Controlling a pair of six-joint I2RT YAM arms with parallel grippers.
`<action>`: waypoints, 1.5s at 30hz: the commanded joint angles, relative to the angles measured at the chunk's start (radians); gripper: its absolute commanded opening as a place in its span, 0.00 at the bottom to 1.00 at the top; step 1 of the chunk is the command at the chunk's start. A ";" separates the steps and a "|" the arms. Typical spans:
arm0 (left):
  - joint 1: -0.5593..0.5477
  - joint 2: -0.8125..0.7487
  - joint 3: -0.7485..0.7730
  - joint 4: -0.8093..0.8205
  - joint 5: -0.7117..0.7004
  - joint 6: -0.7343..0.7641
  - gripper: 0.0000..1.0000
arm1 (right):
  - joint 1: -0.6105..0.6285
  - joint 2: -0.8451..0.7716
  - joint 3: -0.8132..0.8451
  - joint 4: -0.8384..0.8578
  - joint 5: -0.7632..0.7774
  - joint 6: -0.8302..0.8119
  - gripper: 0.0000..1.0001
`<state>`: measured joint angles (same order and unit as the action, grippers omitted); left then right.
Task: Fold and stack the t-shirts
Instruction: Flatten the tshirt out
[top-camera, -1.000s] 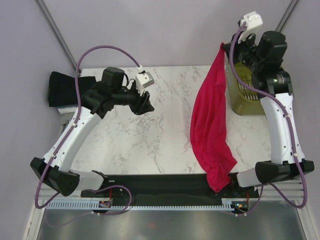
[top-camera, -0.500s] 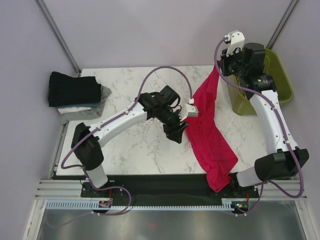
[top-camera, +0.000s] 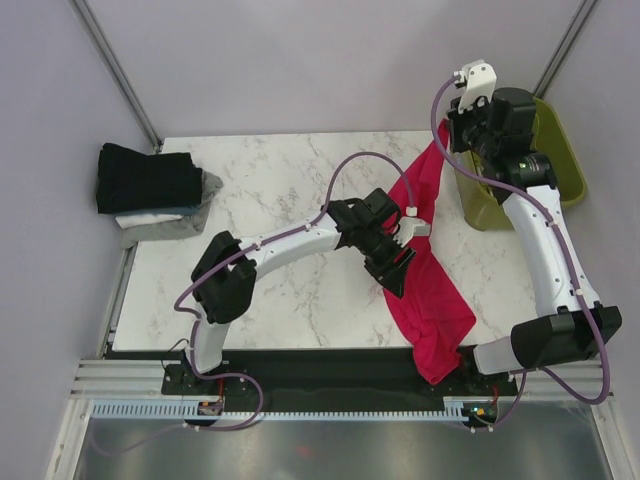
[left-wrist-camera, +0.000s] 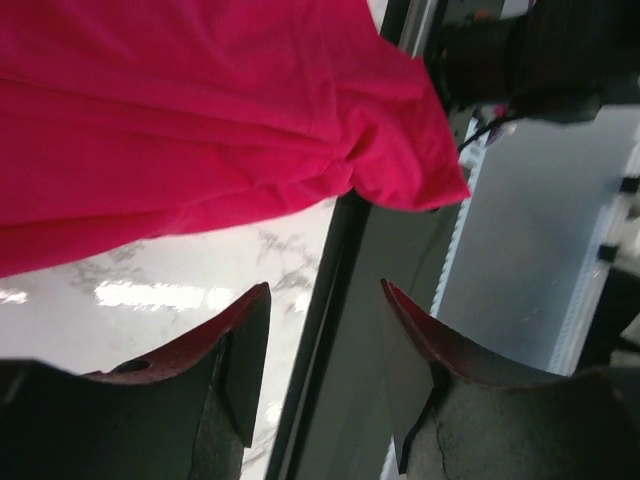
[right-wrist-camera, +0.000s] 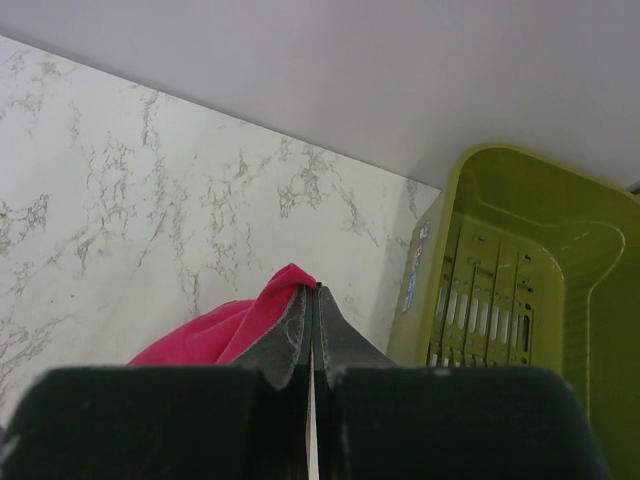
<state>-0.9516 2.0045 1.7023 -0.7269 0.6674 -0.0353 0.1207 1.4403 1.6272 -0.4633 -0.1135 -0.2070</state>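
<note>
A crimson-pink t-shirt (top-camera: 430, 290) hangs in a long drape from my right gripper (top-camera: 446, 146), which is raised at the back right. Its lower end trails over the table's front edge. In the right wrist view the right gripper (right-wrist-camera: 313, 292) is shut on a fold of the t-shirt (right-wrist-camera: 230, 335). My left gripper (top-camera: 398, 280) reaches across to the shirt's left edge, about halfway down. In the left wrist view the left gripper (left-wrist-camera: 325, 300) stands open and empty, with the t-shirt (left-wrist-camera: 200, 120) just beyond the tips. Folded t-shirts sit at the back left: black (top-camera: 148, 178) on white (top-camera: 150, 215) and grey (top-camera: 207, 188).
An olive-green plastic basket (top-camera: 560, 160) stands at the back right beside the right arm, and it also shows in the right wrist view (right-wrist-camera: 520, 270). The marble table (top-camera: 270, 190) ends at a black rail (top-camera: 300, 365) in front.
The left arm has swung from the table's left side across to the hanging shirt, its jaws open. The right arm has lowered slightly and then held still with the shirt.
</note>
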 joint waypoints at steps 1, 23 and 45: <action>-0.029 0.020 0.003 0.173 0.034 -0.289 0.55 | -0.001 -0.044 0.003 0.046 0.015 -0.002 0.00; -0.141 0.123 -0.052 0.353 -0.111 -0.623 0.56 | 0.000 -0.077 -0.012 0.031 0.008 -0.006 0.00; -0.139 0.168 0.005 0.351 -0.100 -0.580 0.54 | 0.000 -0.103 -0.058 0.045 0.014 -0.015 0.00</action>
<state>-1.0897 2.1513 1.6512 -0.4023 0.5522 -0.6201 0.1207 1.3670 1.5757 -0.4633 -0.1070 -0.2115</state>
